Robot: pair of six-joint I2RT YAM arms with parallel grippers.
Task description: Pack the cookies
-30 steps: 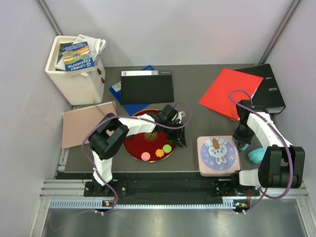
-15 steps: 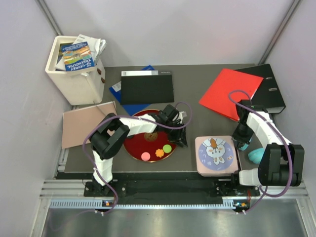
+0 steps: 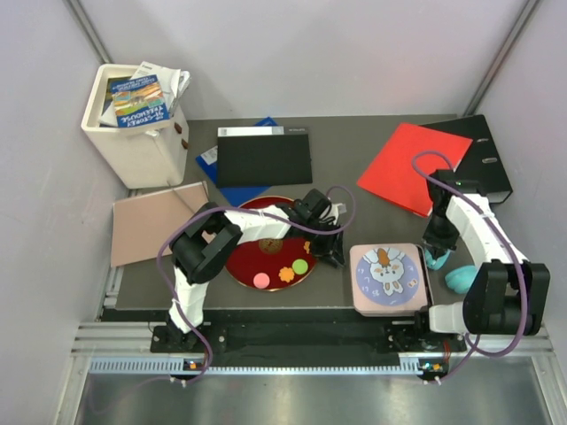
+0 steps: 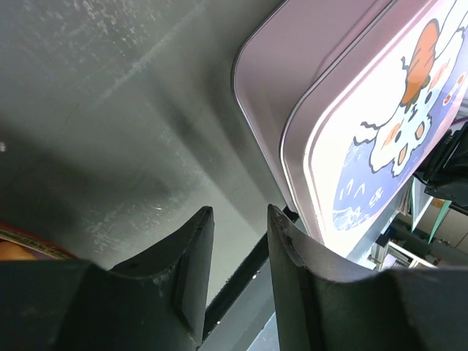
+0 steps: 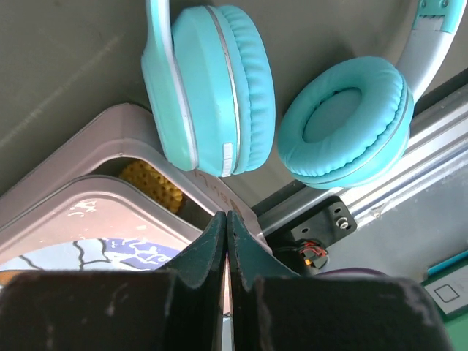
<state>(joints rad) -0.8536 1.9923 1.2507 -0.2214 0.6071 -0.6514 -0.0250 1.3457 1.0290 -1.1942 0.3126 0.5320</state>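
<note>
Rightward, nearer the pink square tin with a rabbit-printed lid (image 3: 356, 279), the left pincer (image 4: 238, 219) has been carried; its jaws are parted and nothing is held between them. The right pincer (image 5: 225, 219) is clenched on nothing at the tin's far right corner, beside teal padded headphones (image 5: 219, 80). Pink, orange and green cookies (image 3: 286, 274) are left on the near side of a dark red round plate (image 3: 241, 264); one bumpy orange cookie (image 5: 150, 183) is seen inside the tin.

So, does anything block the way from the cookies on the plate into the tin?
Yes: the bunny lid covers most of the tin, leaving only a gap at one edge. The cookies lie on the red plate.
</note>
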